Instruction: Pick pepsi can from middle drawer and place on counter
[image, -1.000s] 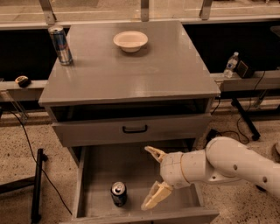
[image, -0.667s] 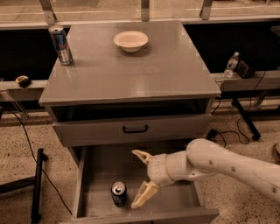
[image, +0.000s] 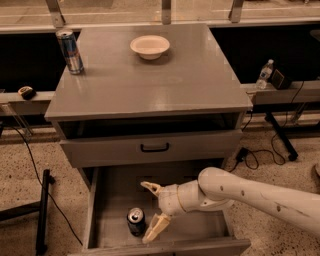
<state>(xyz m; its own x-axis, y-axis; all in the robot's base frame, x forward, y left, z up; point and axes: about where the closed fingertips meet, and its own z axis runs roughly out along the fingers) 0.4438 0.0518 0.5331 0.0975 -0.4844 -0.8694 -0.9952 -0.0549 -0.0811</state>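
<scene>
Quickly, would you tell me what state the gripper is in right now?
Gripper: open, holding nothing, low inside the middle drawer, just right of the pepsi can.

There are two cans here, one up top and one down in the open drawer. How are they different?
The pepsi can is short, stout and dark; the tall can is slim, silver and blue. The pepsi can stands in the middle drawer, the tall can on the counter. The open gripper sits beside the pepsi can only. Both stand upright.
</scene>
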